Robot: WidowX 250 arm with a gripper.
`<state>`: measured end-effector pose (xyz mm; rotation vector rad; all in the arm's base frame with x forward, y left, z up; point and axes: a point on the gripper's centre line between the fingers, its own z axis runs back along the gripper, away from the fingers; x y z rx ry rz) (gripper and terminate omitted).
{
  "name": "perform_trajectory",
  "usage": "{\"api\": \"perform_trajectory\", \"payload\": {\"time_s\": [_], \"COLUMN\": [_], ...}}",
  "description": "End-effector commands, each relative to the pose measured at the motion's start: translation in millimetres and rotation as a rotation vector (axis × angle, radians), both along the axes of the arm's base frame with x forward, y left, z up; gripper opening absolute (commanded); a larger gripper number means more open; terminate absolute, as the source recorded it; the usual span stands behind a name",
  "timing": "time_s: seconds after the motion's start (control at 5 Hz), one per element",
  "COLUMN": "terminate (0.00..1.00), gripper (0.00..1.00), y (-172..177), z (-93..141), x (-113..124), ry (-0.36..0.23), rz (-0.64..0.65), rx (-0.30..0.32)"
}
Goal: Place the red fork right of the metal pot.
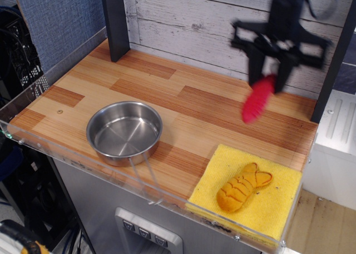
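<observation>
Your gripper (268,79), blurred but seemingly clamped on the red fork (257,100), hangs far right of the metal pot (124,132); fork slants down-left.

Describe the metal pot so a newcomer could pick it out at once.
Start at the wooden table and look to its front left, near the clear plastic edge. The metal pot sits there: shallow, round, shiny steel, empty, with a thin wire handle pointing toward the front. Unlike the orange fish toy on the yellow sponge, it is silver and hollow.
</observation>
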<state>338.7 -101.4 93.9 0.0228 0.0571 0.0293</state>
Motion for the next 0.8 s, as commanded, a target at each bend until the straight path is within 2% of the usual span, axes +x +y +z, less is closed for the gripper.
{"api": "perform_trajectory", "payload": {"time_s": [0.0, 0.4, 0.6], "terminate": [0.00, 0.00, 0.00], "gripper": [0.00, 0.00, 0.00], "y": [24.5, 68.4, 69.0], "z": [-29.5, -47.0, -55.0], "x": [8.8, 8.4, 8.2], "ry": [-0.001, -0.013, -0.022], "rz": [0.094, 0.180, 0.199], "rx": [0.066, 0.064, 0.044]}}
